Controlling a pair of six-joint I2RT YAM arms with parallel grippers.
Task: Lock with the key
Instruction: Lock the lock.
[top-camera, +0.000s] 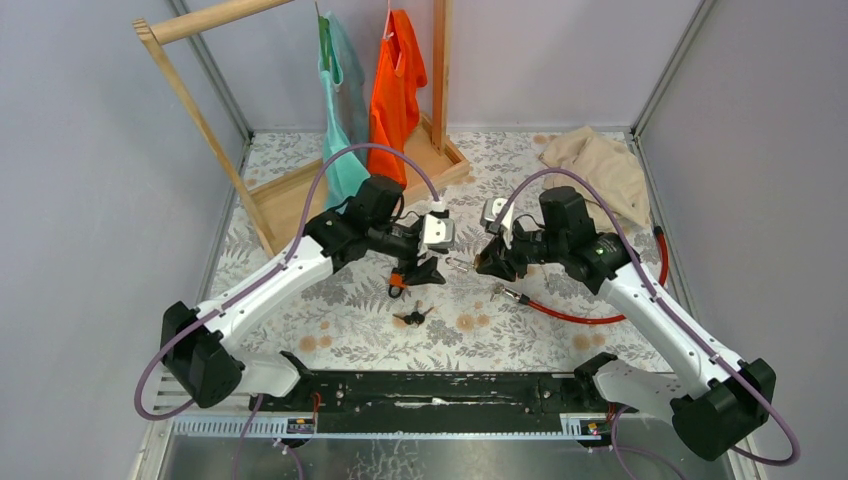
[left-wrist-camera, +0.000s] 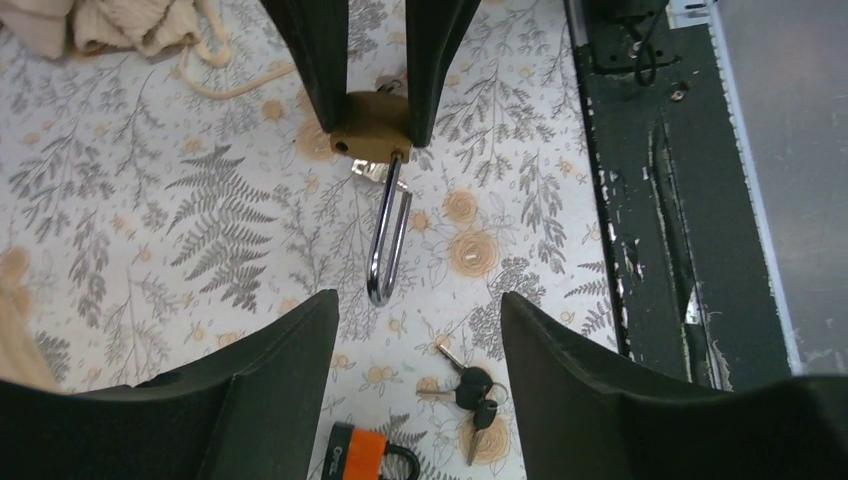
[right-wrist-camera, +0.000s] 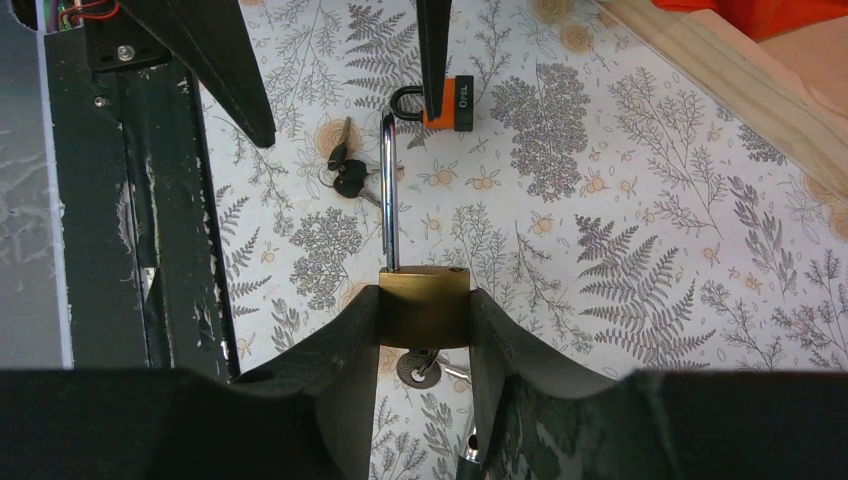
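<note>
Brass long-shackled padlock (top-camera: 458, 263) is seen overhead, gripped in the right jaws above the flowered table (top-camera: 340, 330). At the left wrist, left jaws are shown spread open, black-headed keys (left-wrist-camera: 470, 390) at 6 o'clock. At the right wrist, an orange padlock (right-wrist-camera: 448, 102) is shown at 12 o'clock.

Grey walls (top-camera: 90, 150), floral tabletop (top-camera: 350, 335), wooden rack (top-camera: 215, 14)

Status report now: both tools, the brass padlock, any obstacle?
Right tool shut on brass padlock, key at its base. Left tool open, facing the shackle, not touching. Orange padlock and spare keys lie on table below.
</note>
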